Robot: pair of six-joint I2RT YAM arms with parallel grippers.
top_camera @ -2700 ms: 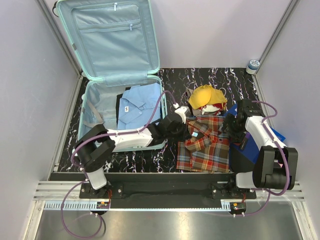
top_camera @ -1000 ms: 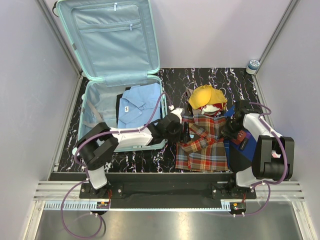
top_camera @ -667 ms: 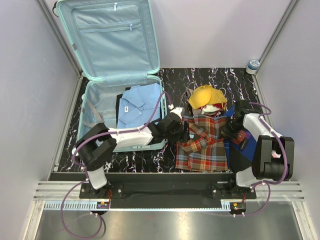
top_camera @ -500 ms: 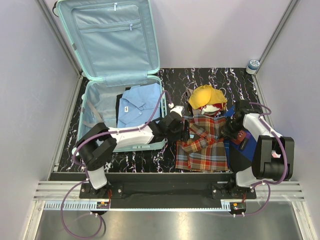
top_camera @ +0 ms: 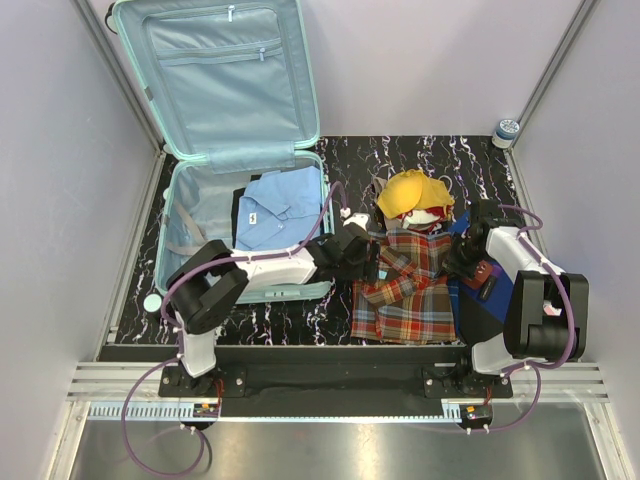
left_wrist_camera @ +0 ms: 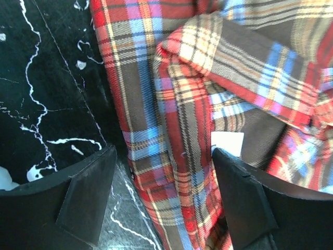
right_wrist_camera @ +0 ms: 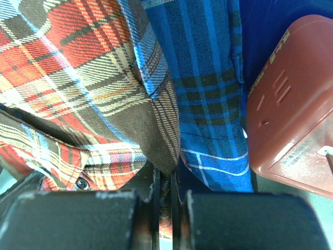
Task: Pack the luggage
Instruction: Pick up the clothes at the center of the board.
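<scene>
**While the suitcase lies open, both claws attend the plaid shirt**

Where the table [top_camera: 430, 155] meets the left wall, we find the luggage [top_camera: 225, 100] lying open. Its lid leans back against the rear wall and its base lies flat on the black marbled surface. A folded light-blue shirt [top_camera: 280, 205] lies in the base over a dark garment.

We note a red plaid shirt [top_camera: 410, 290] spread on the table just right of the luggage, outside it. A yellow hat [top_camera: 413, 192] lies at the shirt's far end, touching it.

The left gripper [top_camera: 365, 262] reaches across the near right corner of the luggage to the shirt's left edge. In the wrist view its jaws stand wide apart. One finger [left_wrist_camera: 86, 198] is over bare marble and the other over the cloth, beside a small white tag [left_wrist_camera: 227, 143]. We cannot tell whether either finger touches the fabric.

The right gripper [top_camera: 460, 262] is at the shirt's right edge. Its jaws are pressed together, with a brown-checked fold of the plaid shirt pinched between them. A blue checked cloth [right_wrist_camera: 208, 78] and a red-brown box [right_wrist_camera: 291, 104] lie just beside that fold.
</scene>
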